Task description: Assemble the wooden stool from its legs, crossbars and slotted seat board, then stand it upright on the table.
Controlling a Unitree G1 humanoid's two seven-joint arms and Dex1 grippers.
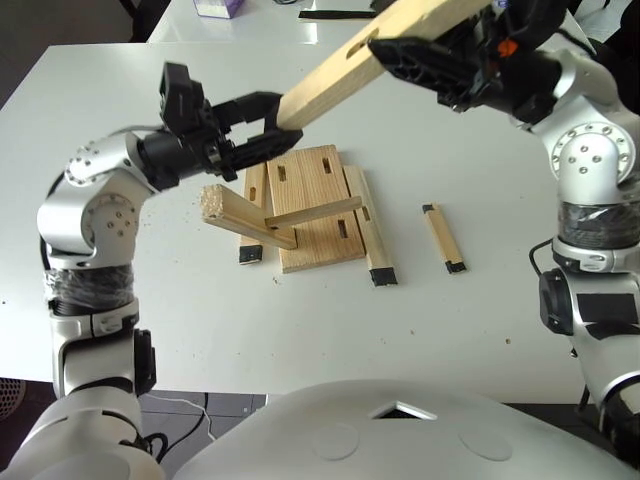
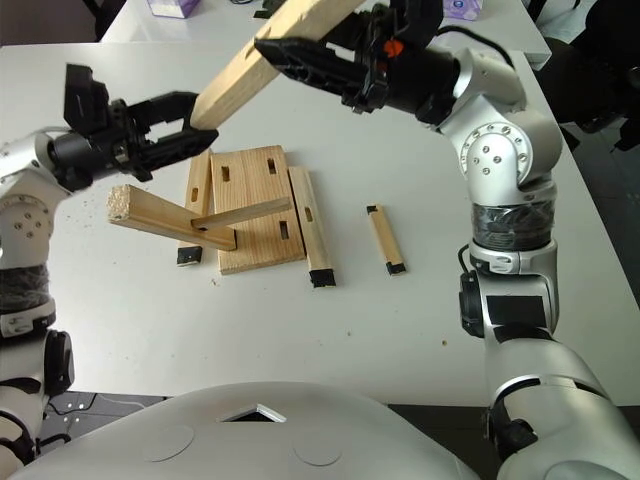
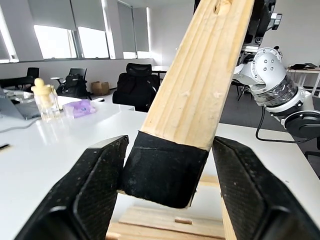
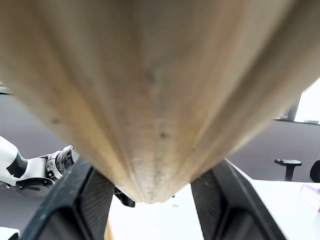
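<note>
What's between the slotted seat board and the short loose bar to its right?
One leg, flat along the seat board's right edge, then bare table up to the short bar. Both eye views show it.

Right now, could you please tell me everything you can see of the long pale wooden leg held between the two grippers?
The long pale wooden leg looks like light pine, square in section, with a slot near its upper part and a black cap on its lower end. It hangs tilted above the slotted seat board. The left gripper clamps the capped end; the right gripper clamps the upper part.
</note>
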